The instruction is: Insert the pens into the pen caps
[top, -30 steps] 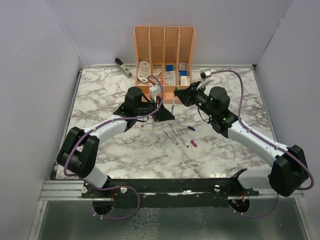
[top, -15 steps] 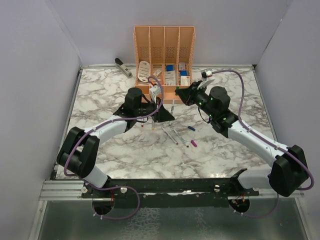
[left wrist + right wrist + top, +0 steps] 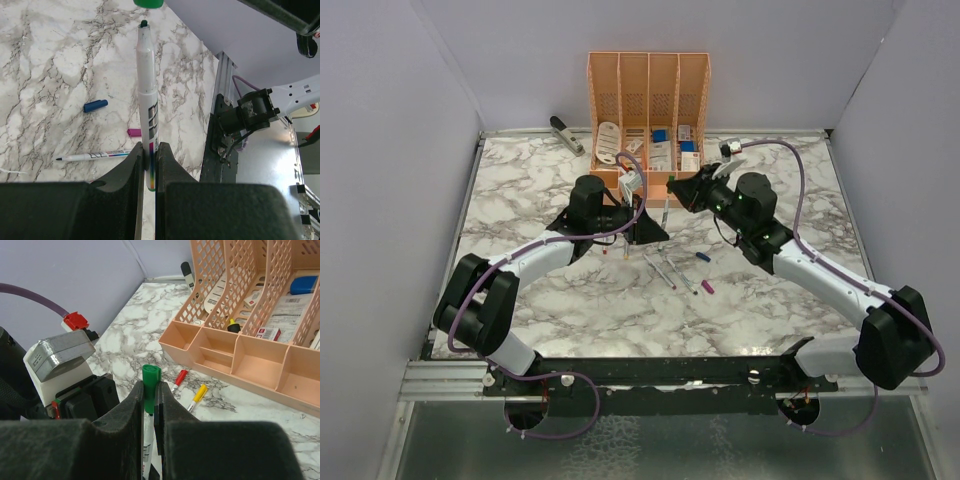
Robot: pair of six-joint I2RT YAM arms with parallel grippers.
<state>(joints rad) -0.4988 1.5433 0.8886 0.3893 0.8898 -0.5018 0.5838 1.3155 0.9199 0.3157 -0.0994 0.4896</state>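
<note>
My left gripper (image 3: 148, 160) is shut on the lower end of a white pen (image 3: 147, 100), whose dark green tip points at the right gripper. My right gripper (image 3: 149, 390) is shut on a green pen cap (image 3: 150, 382), with its open end just in front of that tip. The cap's edge shows in the left wrist view (image 3: 148, 3). In the top view the two grippers (image 3: 648, 230) (image 3: 678, 190) face each other mid-table with the pen (image 3: 666, 212) between them. A blue cap (image 3: 95, 105), a purple cap (image 3: 134, 132) and a loose pen (image 3: 95, 156) lie on the marble.
A peach desk organizer (image 3: 648, 80) with small items stands at the back centre, close behind the grippers. A stapler (image 3: 567, 135) lies at the back left. A red-capped pen (image 3: 178, 379) and a yellow-capped pen (image 3: 198, 395) lie in front of the organizer (image 3: 235, 357).
The right gripper with the green cap has edged slightly toward the pen tip. The left arm has held still with the pen.
</note>
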